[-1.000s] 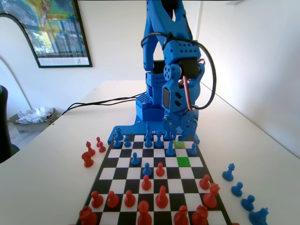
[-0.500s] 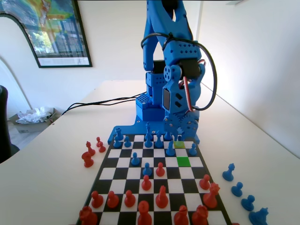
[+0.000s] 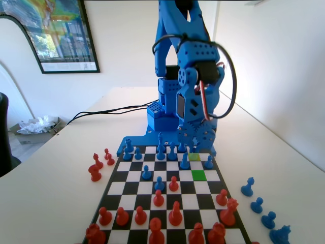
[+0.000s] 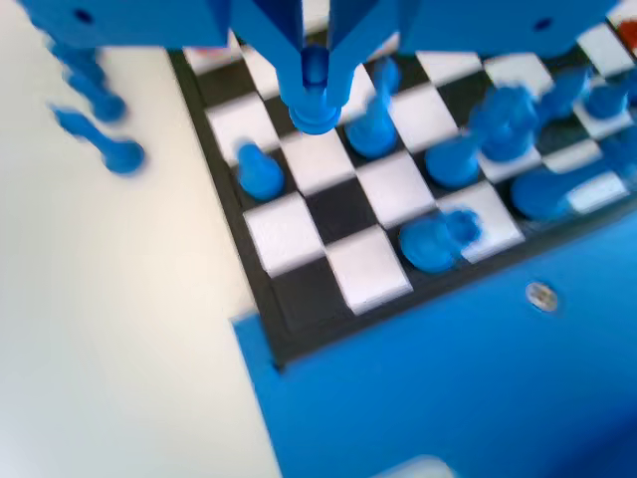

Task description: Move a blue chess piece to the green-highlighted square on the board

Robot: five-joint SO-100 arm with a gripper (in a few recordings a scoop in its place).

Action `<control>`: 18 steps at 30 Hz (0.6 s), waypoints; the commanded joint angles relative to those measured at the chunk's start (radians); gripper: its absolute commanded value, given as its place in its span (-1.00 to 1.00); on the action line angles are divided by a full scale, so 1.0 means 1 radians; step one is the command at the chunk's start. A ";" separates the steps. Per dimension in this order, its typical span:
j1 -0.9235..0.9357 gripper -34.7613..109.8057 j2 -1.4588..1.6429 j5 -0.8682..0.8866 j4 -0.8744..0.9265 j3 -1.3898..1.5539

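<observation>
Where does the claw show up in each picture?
Fixed view: the claw hangs at the far end, over the yellow-green square.
Wrist view: the claw is top centre, gripping a blue pawn.
Shared landmark: the lone pawn beside it.

Wrist view is smearing badly: the blue pieces near the board's (image 4: 299, 289) rim are reading as blobs, types unreadable. My gripper (image 4: 315, 75) is getting cut off by the top edge, so only the lower jaws are showing, pinched around the blue chess piece (image 4: 316, 100), whose head is sitting hidden between them. Blue pieces off the board (image 4: 100, 119) at the left are streaking too.

In the fixed view my own wrist is covering the jaw tips and a small part of the board's far right rows. The bottom edge is clipping the nearest red pieces (image 3: 155, 231).
</observation>
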 commanded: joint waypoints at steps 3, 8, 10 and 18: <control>0.002 -0.51 -0.015 0.000 0.054 -0.167; 0.026 -0.51 -0.103 0.000 0.044 -0.235; 0.031 -0.51 -0.124 -0.003 0.035 -0.247; 0.029 -0.51 -0.163 -0.018 -0.038 -0.198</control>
